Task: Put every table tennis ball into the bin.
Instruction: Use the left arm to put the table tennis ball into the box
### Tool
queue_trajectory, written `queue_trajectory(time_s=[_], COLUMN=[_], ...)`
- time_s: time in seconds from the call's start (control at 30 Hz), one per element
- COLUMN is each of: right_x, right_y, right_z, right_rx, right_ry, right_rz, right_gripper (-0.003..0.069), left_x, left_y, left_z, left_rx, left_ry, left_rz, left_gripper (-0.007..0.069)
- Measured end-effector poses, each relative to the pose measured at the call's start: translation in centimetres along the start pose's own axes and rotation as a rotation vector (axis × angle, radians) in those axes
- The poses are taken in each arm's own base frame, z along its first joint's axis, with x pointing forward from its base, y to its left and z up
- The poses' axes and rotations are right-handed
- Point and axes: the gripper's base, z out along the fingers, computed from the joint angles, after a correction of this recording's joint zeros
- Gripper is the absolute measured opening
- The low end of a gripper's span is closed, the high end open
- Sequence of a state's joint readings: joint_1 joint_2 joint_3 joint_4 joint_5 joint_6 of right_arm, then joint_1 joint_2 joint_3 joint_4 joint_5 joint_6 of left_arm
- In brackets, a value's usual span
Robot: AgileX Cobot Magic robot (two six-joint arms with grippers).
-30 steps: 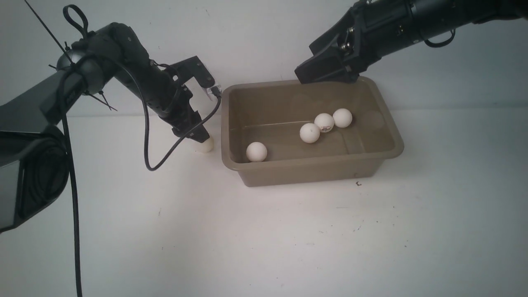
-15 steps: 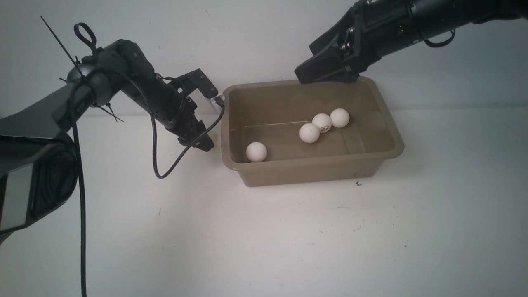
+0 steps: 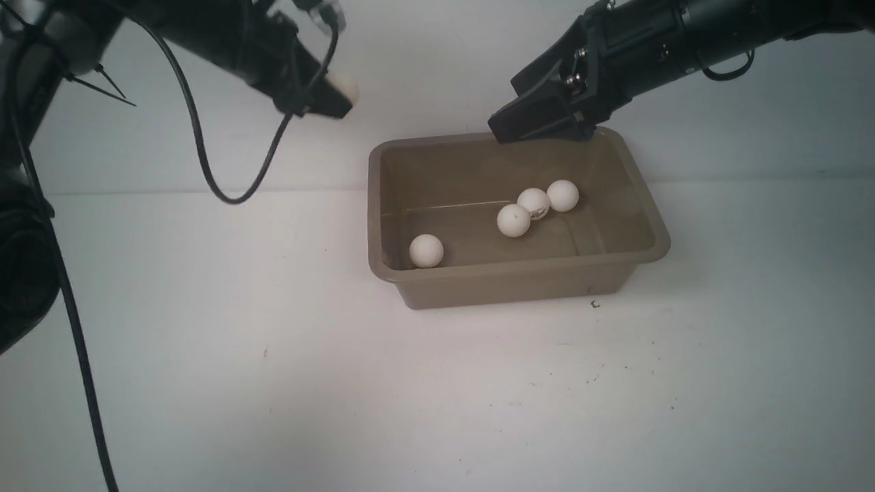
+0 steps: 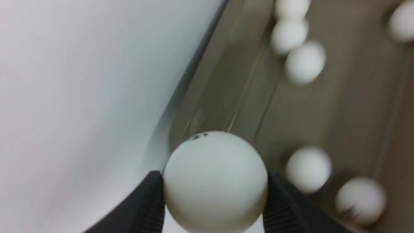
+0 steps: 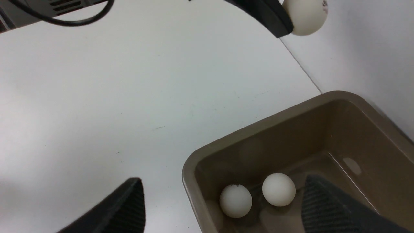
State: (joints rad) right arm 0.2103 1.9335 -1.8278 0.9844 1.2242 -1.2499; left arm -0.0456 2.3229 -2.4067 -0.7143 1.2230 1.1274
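Blurred left hand (image 3: pixel 327 102), held ball (image 3: pixel 344 87) half hidden behind it, right hand (image 5: pixel 223 184) fingers (image 5: pixel 123 210) cropped at edge

White balls (image 3: pixel 426 251), small dark print on one ball (image 4: pixel 215 181); taupe bin (image 3: pixel 513 287); white table (image 3: pixel 410 396).

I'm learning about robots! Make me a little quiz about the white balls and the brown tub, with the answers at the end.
1. How many table tennis balls lie inside the bin?
2. True or false: the right gripper is squeezing a ball.
3. Where is the seventh ball?
A. Inside the bin
B. Pinched in the left gripper, up in the air
C. In the right gripper

Key: 1. Six. 2. False, it is open and holds nothing. 3. B.
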Motion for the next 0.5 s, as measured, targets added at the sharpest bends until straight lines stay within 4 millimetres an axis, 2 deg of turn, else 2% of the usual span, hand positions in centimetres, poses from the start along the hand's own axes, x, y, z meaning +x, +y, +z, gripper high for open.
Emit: queue_trajectory(time_s=[0.07, 0.13, 0.33, 0.4, 0.5], right_x=[0.0, 0.0, 0.0, 0.0, 0.0], right_y=[0.0, 0.0, 0.0, 0.0, 0.0], right_z=[0.0, 0.0, 0.0, 0.0, 0.0], right_rx=[0.000, -0.001, -0.001, -0.003, -0.004], right_ry=[-0.001, -0.003, -0.003, -0.003, -0.002], right_rz=[0.000, 0.002, 0.010, 0.010, 0.010], right_gripper=[0.0588, 0.0588, 0.0588, 0.0588, 0.0588], left_x=[-0.7, -1.0, 0.1, 0.5, 0.8], left_y=[-0.8, -1.8, -4.6, -5.0, -5.1], left_z=[0.9, 2.9, 9.7, 10.7, 11.2], left_rx=[0.051, 0.103, 0.206, 0.205, 0.180], left_ry=[-0.052, -0.068, 0.031, 0.069, 0.125], left_rz=[0.002, 0.012, 0.075, 0.099, 0.137], left_gripper=[0.0349, 0.0349, 0.0349, 0.0349, 0.0349])
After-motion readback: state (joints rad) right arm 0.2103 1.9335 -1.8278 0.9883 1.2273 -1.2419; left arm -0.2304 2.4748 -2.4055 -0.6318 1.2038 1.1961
